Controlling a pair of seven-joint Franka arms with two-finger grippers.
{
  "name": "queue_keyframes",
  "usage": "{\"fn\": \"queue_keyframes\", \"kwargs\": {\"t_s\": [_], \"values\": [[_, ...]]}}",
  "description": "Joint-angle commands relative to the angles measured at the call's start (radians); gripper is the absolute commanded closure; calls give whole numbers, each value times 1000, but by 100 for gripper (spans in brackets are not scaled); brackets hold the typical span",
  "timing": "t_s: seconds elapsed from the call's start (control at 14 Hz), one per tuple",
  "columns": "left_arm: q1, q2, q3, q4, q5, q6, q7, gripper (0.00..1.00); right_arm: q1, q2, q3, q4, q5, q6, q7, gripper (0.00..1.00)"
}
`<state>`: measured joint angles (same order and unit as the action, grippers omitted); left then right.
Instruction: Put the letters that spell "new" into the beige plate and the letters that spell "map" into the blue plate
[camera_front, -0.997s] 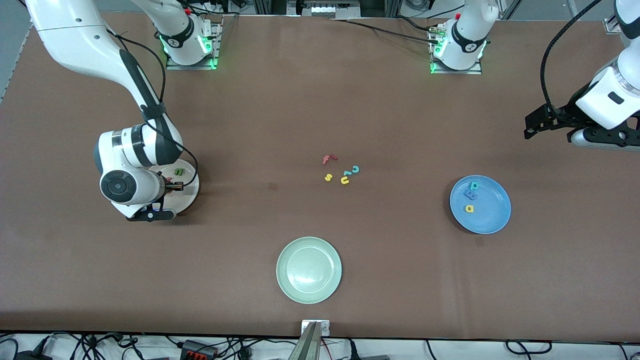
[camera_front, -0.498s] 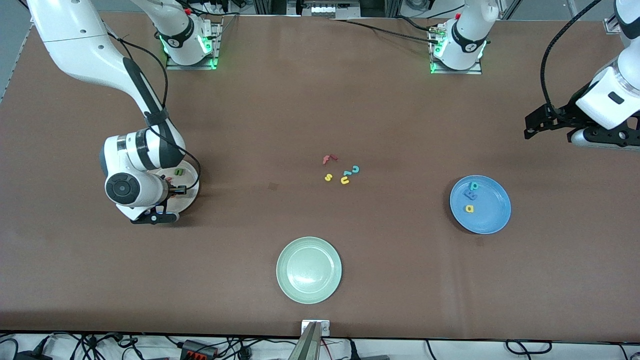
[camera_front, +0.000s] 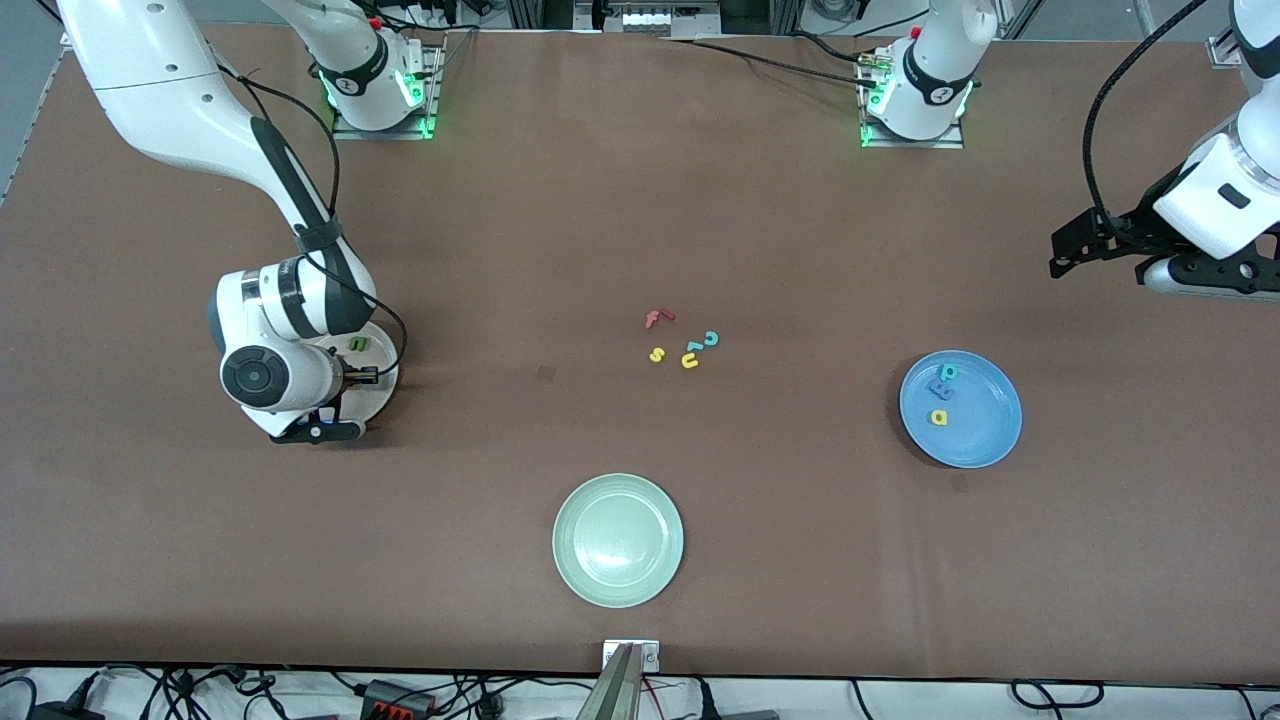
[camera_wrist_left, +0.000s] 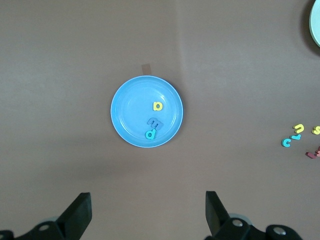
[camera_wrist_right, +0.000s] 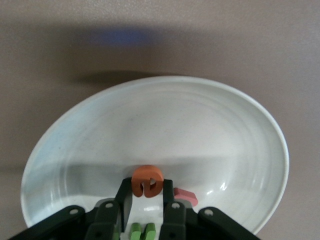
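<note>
My right gripper (camera_wrist_right: 146, 190) hangs low over the beige plate (camera_wrist_right: 200, 125), shut on the orange e (camera_wrist_right: 147, 181), which stands on edge between the fingertips just above the plate's floor. The pinkish-red w (camera_wrist_right: 186, 196) and the dark green n (camera_wrist_right: 142, 232) lie in the same plate. From the front, the n (camera_front: 358, 344) shows on the beige plate (camera_front: 381, 396) beside the right gripper (camera_front: 365, 377). The blue plate (camera_front: 975, 425) holds the yellow a (camera_front: 938, 417), blue m (camera_front: 941, 388) and teal p (camera_front: 949, 372). My left gripper (camera_front: 1062, 250) waits open, high over the left arm's end of the table.
A pale green plate (camera_front: 618, 540) sits near the front camera's edge at mid-table. Loose letters lie in a cluster at the table's middle: a red f (camera_front: 658, 318), yellow s (camera_front: 656, 354), yellow u (camera_front: 690, 361) and teal c (camera_front: 711, 339).
The right hand has come down a little over the beige plate, still carrying the orange e. The left arm has not moved.
</note>
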<state>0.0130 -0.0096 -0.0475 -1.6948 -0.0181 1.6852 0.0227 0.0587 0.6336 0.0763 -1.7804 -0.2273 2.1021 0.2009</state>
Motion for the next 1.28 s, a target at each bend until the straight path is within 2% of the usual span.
{"fn": "queue_keyframes", "kwargs": {"t_s": [0.0, 0.14, 0.36, 0.5, 0.71, 0.85, 1.07, 1.21], "values": [[-2, -3, 6, 20, -6, -19, 6, 0, -13, -50, 17, -25, 0, -11, 23, 0], [-2, -3, 6, 20, -6, -21, 6, 0, -8, -104, 19, -10, 14, -68, 23, 0], [-2, -3, 6, 20, -6, -24, 6, 0, -17, -185, 8, 41, 165, -151, 23, 0], [-2, -3, 6, 20, -6, -25, 6, 0, -42, -207, 0, 128, 219, -248, 11, 0], [-2, -4, 6, 21, -6, -35, 16, 0, -60, -209, -3, 290, 221, -433, 3, 0], [-2, -4, 6, 21, -3, -35, 25, 0, -62, -219, -4, 382, 213, -503, 2, 0], [-2, -4, 3, 21, 3, -35, 28, 0, -60, -293, -64, 406, 221, -495, 0, 0], [-2, -4, 0, 21, 29, -36, 28, 0, -78, -347, -78, 407, 229, -504, -9, 0]]}}
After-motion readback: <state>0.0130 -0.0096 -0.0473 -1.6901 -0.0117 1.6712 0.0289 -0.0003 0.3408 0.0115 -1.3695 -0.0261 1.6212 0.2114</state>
